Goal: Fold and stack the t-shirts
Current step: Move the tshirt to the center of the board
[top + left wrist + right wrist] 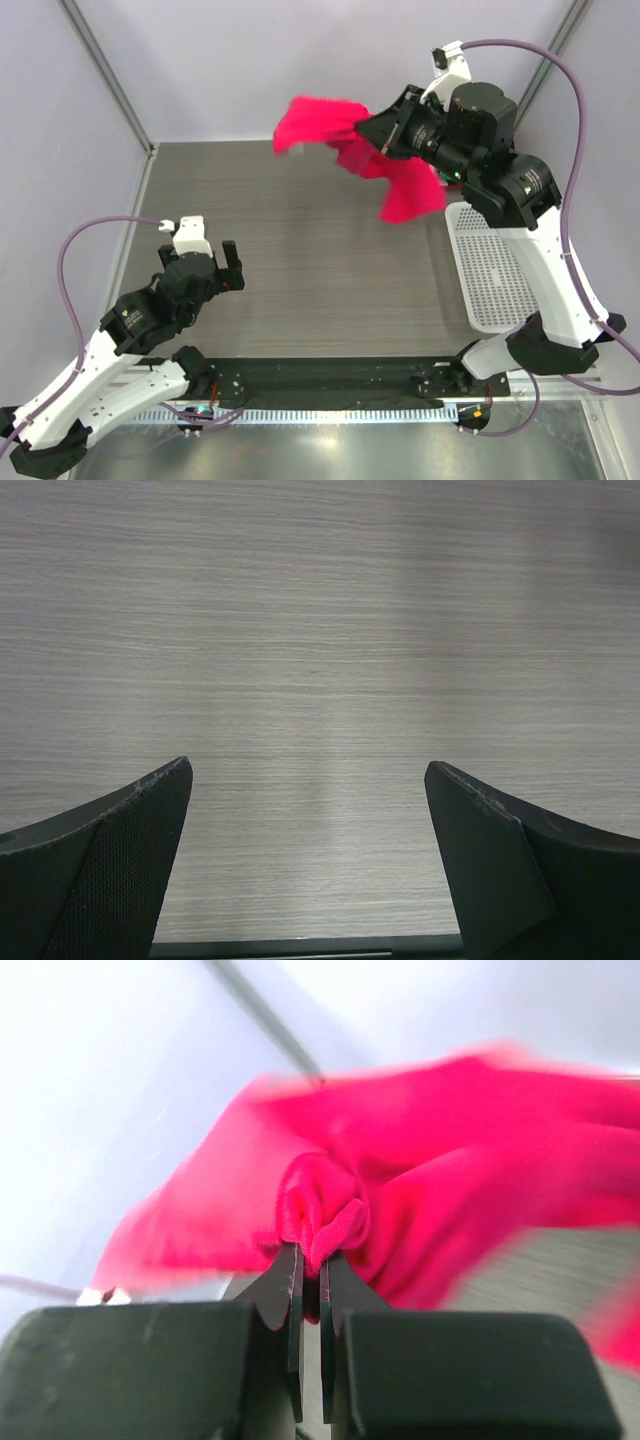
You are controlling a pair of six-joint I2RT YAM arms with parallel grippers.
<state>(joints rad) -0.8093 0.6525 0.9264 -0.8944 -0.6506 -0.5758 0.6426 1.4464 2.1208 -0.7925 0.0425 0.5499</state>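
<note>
1. Top external: fixed high behind the arm bases, looking down and forward. It takes in the whole table (300, 280) from well back.
2. Left wrist: close above the tabletop, looking down past the left gripper (308, 780). It shares the wood grain with the top view.
3. Right wrist: very near, sighting along the right gripper (312, 1255) into the red-pink t-shirt (450, 1160), which is blurred. The top view shows the same shirt.

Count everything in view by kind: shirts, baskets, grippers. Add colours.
t-shirt: 1, red-pink, bunched and hanging in the air
basket: 1, white mesh, on the right side of the table
grippers: 2, the left gripper open and empty, the right gripper shut on the t-shirt
Total: 4
</note>
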